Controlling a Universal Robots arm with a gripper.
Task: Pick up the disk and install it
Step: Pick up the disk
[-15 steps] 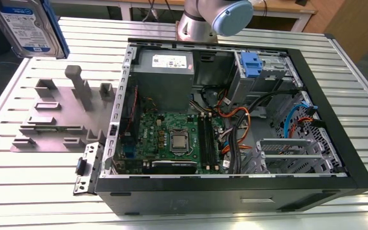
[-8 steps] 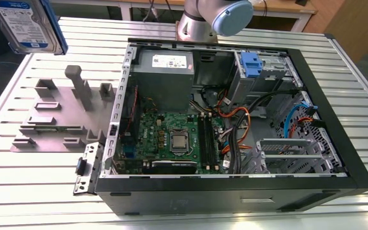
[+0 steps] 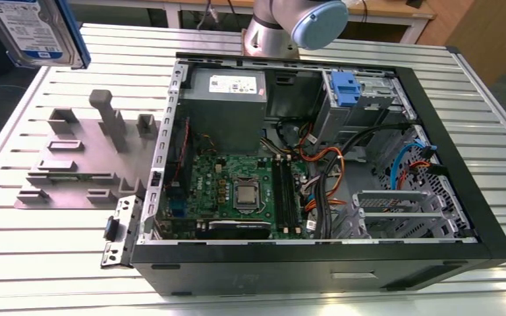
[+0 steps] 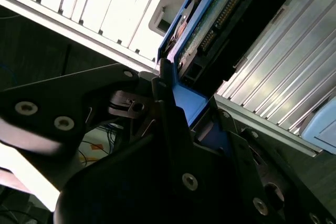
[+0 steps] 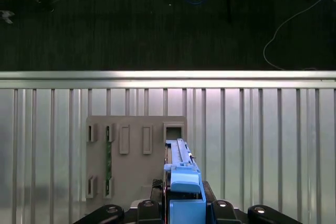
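Observation:
The disk (image 3: 35,31), silver with a white-and-blue label and a blue bracket, hangs in the air above the table's far corner at the exterior view's left. In the first wrist view the disk (image 5: 181,174) stands edge-on between the black fingers of my gripper (image 5: 184,208), which is shut on its blue bracket. The second wrist view shows the disk (image 4: 210,24) from its connector side, with my gripper (image 4: 176,111) clamped on the blue frame. It hangs well above the grey fixture plate (image 5: 131,156).
The open computer case (image 3: 429,131) lies on the slatted metal table (image 3: 24,243), with a blue caddy (image 3: 345,89) in its upper bay and a grey power supply (image 3: 226,92). A grey fixture rack (image 3: 77,158) stands beside the case. The arm's base (image 3: 275,33) rises behind it.

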